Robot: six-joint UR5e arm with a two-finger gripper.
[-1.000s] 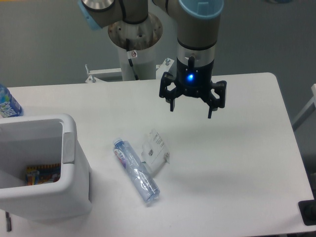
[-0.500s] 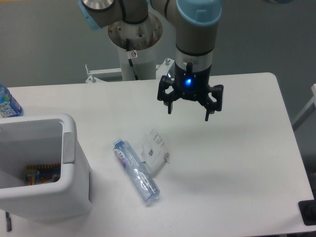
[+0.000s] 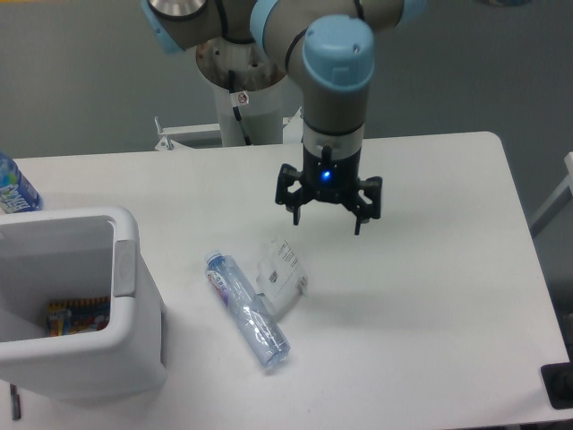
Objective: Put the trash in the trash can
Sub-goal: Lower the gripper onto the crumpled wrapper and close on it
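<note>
**Trash on table, gripper empty above**

Crushed bottle [image 3: 247, 309] and wrapper [image 3: 283, 267] lie touching, right of the trash can [image 3: 125, 269]. Both likely light, slippery; bottle's mid-body looks the best hold. Gripper [image 3: 326, 208] hovers above-right, fingers spread wide, holding nothing.

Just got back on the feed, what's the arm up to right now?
The gripper hangs above the white table with its jaws open and empty. Below and to its left lie the flat crinkled clear wrapper and the slim crushed clear bottle, side by side. Neither is in the large white plastic trash can at the table's left yet.
</note>
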